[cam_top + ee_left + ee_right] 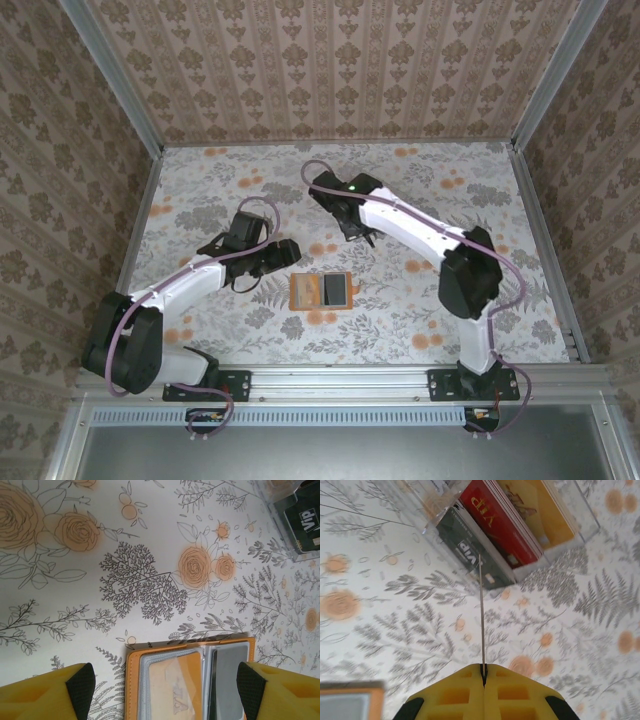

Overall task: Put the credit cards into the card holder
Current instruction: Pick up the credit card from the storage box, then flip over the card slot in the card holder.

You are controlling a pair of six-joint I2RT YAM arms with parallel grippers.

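Looking down from the top camera, I've got the card holder lying open and flat on the floral counter, in front of and between the two arm bases. It's orange-tan with a stitched edge. One half shows orange, the other a dark grey rectangle.

On the left wrist camera the holder sits at the bottom of the view. Its clear sleeves are visible: an orange card with faint lettering in the left pocket, dark grey in the right one. My left gripper is spread wide with nothing in it. Its black pads flank the holder on either side, and I can't tell if they touch it. From the top, the left gripper is just beyond the holder's left corner.

Over on the right wrist camera, my right gripper is clamped tight on a card seen edge-on, so I can't read its colour. It juts straight out from the fingers toward the clear box. That box holds a dark card, a red card and a yellow card. The holder's corner shows at the lower left, well apart from the gripper. From the top, the right gripper is beyond the holder's right half.
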